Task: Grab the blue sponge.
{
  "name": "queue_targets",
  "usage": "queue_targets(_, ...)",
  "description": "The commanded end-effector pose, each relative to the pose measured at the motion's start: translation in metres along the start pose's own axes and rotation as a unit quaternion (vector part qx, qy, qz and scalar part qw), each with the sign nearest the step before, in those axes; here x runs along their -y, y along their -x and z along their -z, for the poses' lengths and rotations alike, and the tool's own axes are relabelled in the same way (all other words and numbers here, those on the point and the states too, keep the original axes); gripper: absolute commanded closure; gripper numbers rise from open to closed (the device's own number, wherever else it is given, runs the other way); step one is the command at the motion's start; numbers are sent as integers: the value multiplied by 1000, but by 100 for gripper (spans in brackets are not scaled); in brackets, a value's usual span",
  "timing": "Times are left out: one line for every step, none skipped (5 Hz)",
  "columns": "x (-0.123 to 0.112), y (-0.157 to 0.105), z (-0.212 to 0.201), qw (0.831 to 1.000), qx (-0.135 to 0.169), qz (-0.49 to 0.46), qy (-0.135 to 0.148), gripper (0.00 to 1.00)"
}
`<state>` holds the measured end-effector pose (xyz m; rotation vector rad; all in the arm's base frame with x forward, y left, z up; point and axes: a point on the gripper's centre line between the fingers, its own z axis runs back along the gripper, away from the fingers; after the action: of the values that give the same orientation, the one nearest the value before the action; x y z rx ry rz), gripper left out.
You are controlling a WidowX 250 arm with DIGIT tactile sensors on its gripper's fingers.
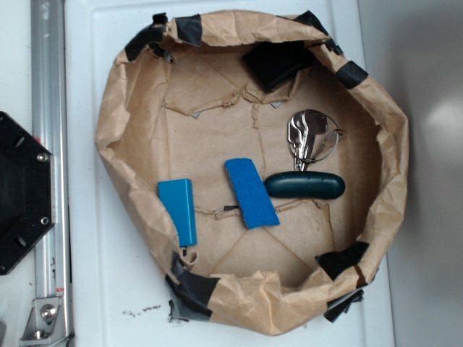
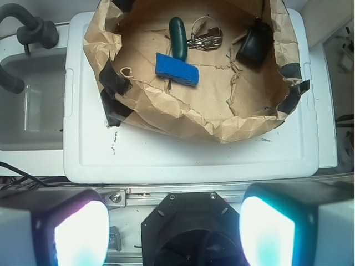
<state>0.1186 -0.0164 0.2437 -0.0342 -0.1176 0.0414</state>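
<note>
Tool (image 2: 175, 233) wide open, empty, well apart from blue sponge (image 1: 251, 193) in paper bowl (image 1: 130, 123), touching dark handle (image 1: 304, 186).

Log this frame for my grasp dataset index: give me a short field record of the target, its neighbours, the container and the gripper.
target: blue sponge, lying flat on the paper floor
right neighbour: dark teal oval handle, its end touching or nearly touching the sponge
left neighbour: cyan plastic block, apart from the sponge
other items: metal keys; black object at the far rim
container: taped brown paper basin on a white lid
gripper: open, outside the basin, holding nothing
</note>
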Motion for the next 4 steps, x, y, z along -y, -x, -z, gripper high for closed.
queue_targets(0, 0, 0, 1000, 0, 0, 0, 0)
queue_targets(-9, -49, 12, 993, -14, 82, -83, 0)
queue_targets(-8, -91, 34, 984, 3, 171, -51, 0)
queue_targets(-5, -110, 70, 958, -3, 287, 1, 0)
